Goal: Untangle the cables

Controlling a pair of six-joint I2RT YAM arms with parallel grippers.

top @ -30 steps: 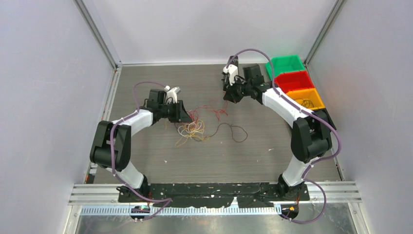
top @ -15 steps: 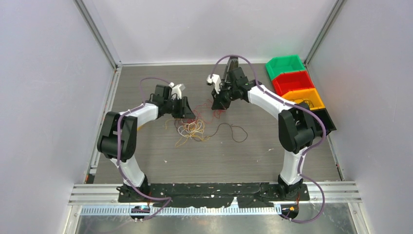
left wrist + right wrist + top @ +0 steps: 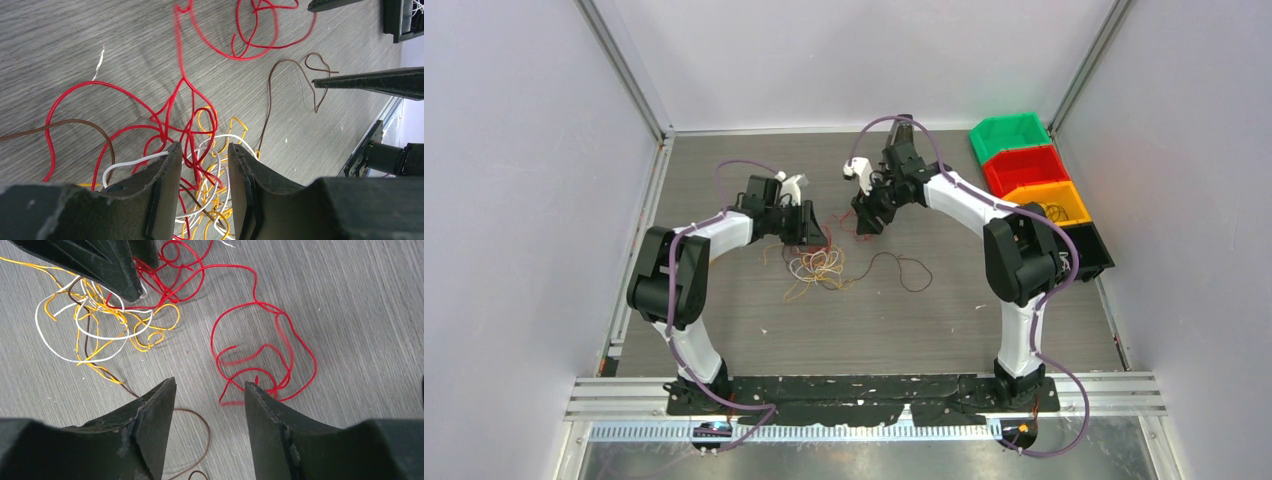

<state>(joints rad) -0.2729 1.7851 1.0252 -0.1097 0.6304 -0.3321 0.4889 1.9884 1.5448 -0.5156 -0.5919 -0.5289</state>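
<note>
The cables form a yellow, white, red and brown tangle in the middle of the table. My left gripper hangs over the tangle's far-left edge. In the left wrist view this gripper is open, and strands of the tangle run loosely between its fingers. My right gripper is open above a loose red cable that lies on the wood, blurred. Nothing is between the right gripper's fingers. A brown cable curls below it, and its loop trails right of the tangle.
Green, red, orange and black bins line the right edge of the table. White walls close in the left, back and right sides. The two grippers hang close together over the cables.
The right arm moved a little left and down and its gripper opened, leaving the red cable on the table. The left gripper shifted right over the tangle and widened slightly.
</note>
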